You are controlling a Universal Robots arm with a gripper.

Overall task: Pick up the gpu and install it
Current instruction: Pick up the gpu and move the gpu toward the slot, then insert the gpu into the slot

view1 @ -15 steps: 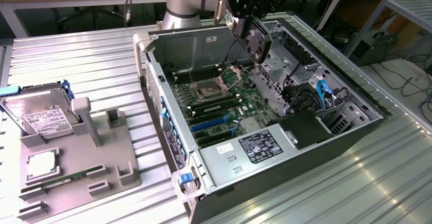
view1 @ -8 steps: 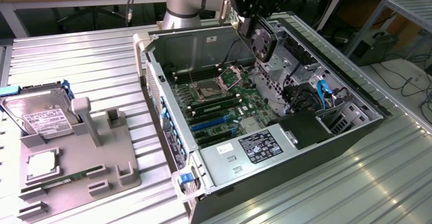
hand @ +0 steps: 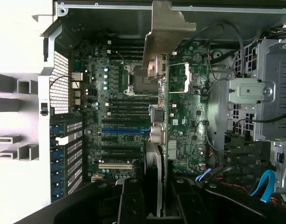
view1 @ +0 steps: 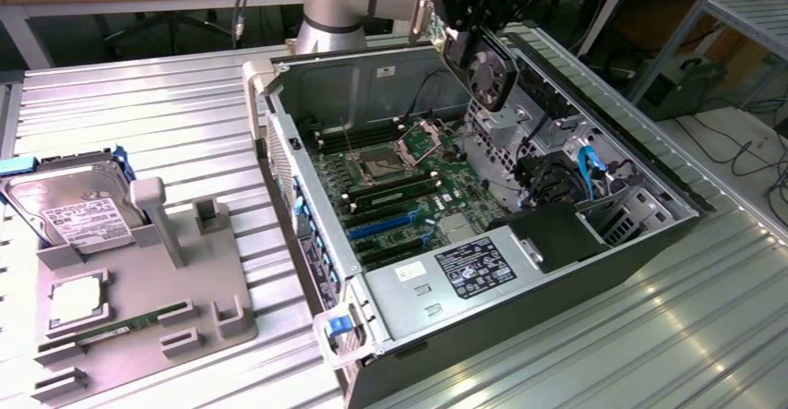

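Now the hand (hand: 160,189) grips the gpu (hand: 166,28) edge-on, hanging clear above the open case (view1: 369,81).

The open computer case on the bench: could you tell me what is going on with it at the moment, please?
The robot arm's gripper is closed on the gpu and holds it above the open case. The card hangs edge-down over the motherboard and is not yet seated in a slot. Beside the case, a hard drive and a memory stick sit on a grey tray.
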